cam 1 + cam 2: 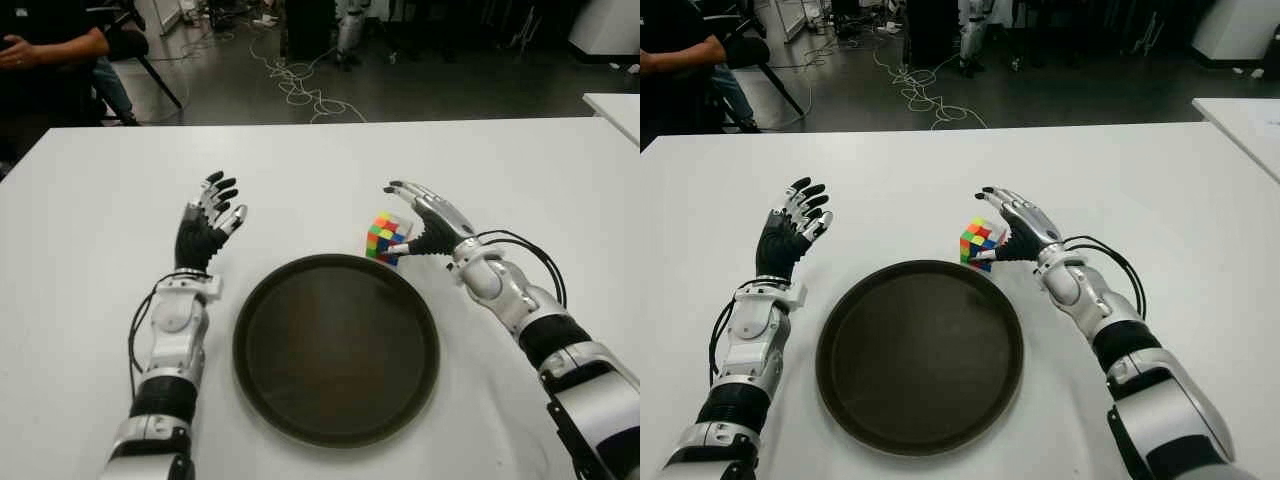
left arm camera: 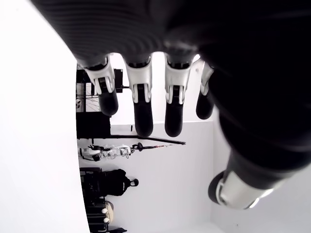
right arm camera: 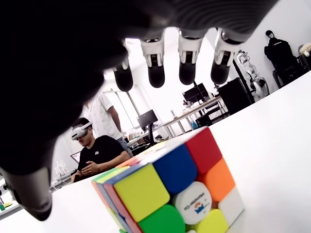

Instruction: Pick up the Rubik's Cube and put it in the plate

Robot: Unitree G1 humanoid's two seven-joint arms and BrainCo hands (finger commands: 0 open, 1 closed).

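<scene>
The Rubik's Cube (image 1: 386, 238) stands on the white table (image 1: 100, 200), just beyond the far right rim of the dark round plate (image 1: 335, 350), which holds nothing. My right hand (image 1: 394, 218) is around the cube from the right, fingers stretched above it and the thumb low beside it. In the right wrist view the cube (image 3: 165, 189) sits under the spread fingertips (image 3: 187, 70) with a gap between them, so the hand is open. My left hand (image 1: 212, 215) shows left of the plate, its fingers (image 2: 143, 104) spread and holding nothing.
A second white table (image 1: 615, 105) pokes in at the far right. Beyond the table's far edge lie floor cables (image 1: 300, 90), and a seated person (image 1: 50, 50) is at the back left.
</scene>
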